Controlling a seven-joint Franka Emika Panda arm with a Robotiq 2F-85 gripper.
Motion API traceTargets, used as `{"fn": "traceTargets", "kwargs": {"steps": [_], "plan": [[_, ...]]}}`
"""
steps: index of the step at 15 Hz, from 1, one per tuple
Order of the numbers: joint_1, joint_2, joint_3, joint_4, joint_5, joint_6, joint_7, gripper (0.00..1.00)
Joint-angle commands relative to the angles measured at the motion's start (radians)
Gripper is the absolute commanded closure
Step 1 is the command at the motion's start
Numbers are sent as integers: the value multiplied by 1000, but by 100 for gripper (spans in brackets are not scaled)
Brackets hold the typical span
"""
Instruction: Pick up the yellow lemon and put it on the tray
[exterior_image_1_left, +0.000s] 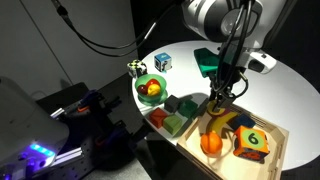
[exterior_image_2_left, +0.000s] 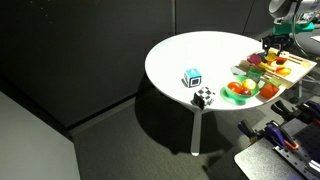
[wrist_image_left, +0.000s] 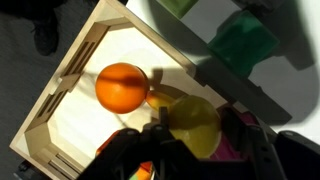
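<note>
lemon (wrist_image_left: 195, 120) clamped between the jaws of the gripper (wrist_image_left: 197, 130), hanging just above the tray (wrist_image_left: 85, 125), near the orange (wrist_image_left: 120, 87). placing step by the looks. next: lower a bit, then release onto the tray.

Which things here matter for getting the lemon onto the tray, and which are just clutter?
Job:
- yellow lemon, between the fingers of the gripper
- tray

Lying about:
- orange fruit in the tray
- numbered block
- green bowl
- green blocks
- two small cubes
</note>
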Motion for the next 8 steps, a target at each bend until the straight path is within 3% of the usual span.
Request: {"fn": "traceTargets", "kwargs": {"steps": [1, 3, 4, 5, 8], "plan": [[13, 30, -15, 39, -28, -2, 44, 69], [16, 37, -17, 46, -34, -5, 50, 64], [16, 38, -18, 48, -35, -7, 51, 30], [18, 38, -18, 48, -36, -8, 52, 19], [24, 31, -18, 44, -44, -11, 55, 2]]}}
